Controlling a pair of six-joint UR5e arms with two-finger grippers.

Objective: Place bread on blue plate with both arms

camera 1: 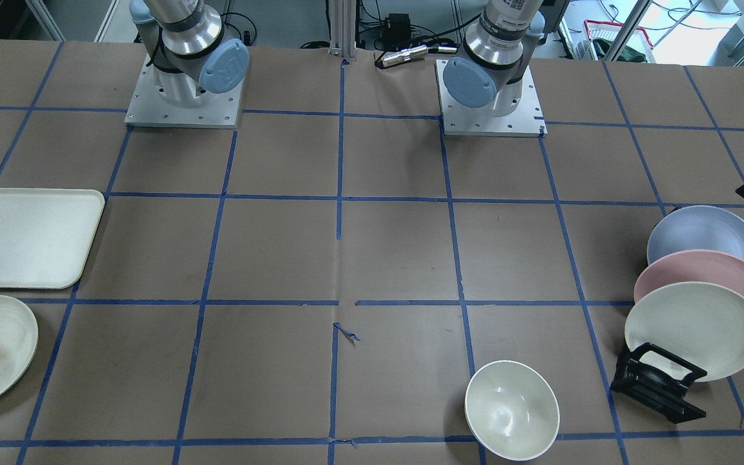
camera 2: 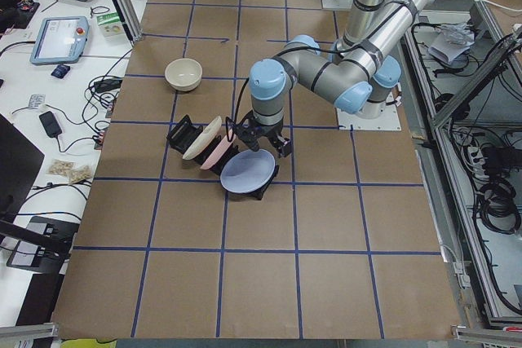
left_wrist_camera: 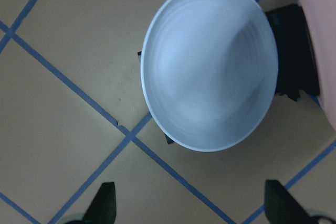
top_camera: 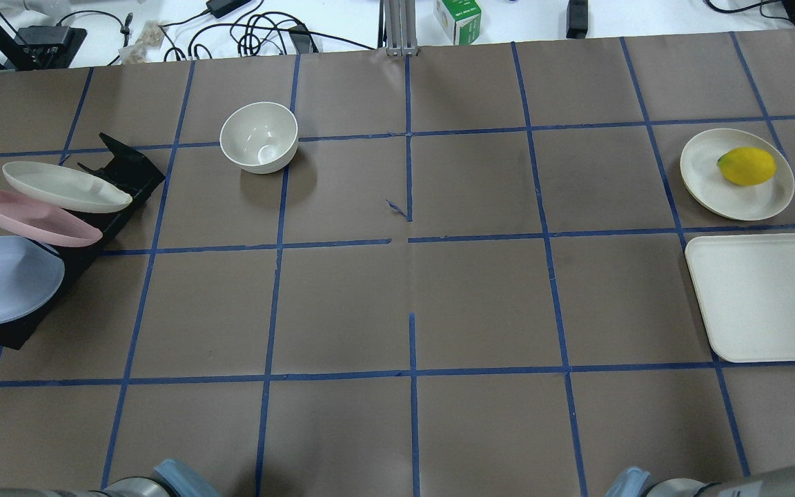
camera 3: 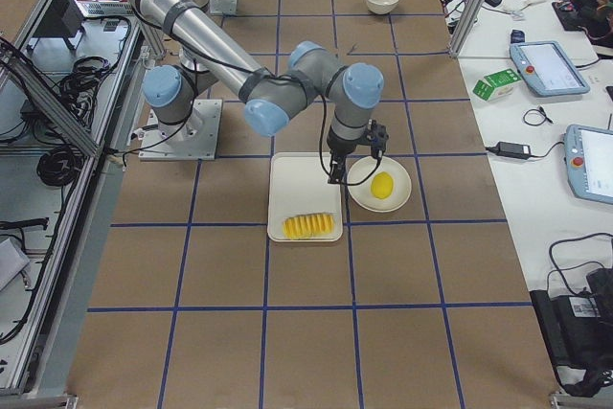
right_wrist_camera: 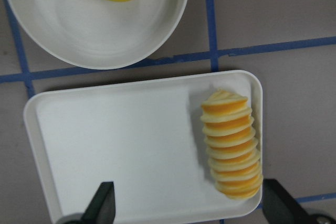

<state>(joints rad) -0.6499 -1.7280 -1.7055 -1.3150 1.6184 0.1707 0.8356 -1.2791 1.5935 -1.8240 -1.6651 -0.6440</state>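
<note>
The bread point(right_wrist_camera: 231, 142), a ridged yellow-orange and cream loaf, lies at one end of a white tray point(right_wrist_camera: 121, 145); it also shows in the exterior right view point(camera 3: 311, 227). My right gripper point(right_wrist_camera: 189, 208) hovers open and empty above the tray, apart from the bread. The pale blue plate point(left_wrist_camera: 210, 66) stands tilted in a black rack, also visible in the overhead view point(top_camera: 4, 279). My left gripper point(left_wrist_camera: 191, 211) hovers open and empty just above the plate without touching it; it also shows in the exterior left view point(camera 2: 261, 146).
A pink plate point(top_camera: 32, 217) and a cream plate point(top_camera: 66, 186) lean in the same rack point(top_camera: 121, 169). A white bowl point(top_camera: 259, 137) stands near the table's edge. A lemon point(top_camera: 746, 166) lies on a cream plate point(top_camera: 701, 179) beside the tray point(top_camera: 756, 297).
</note>
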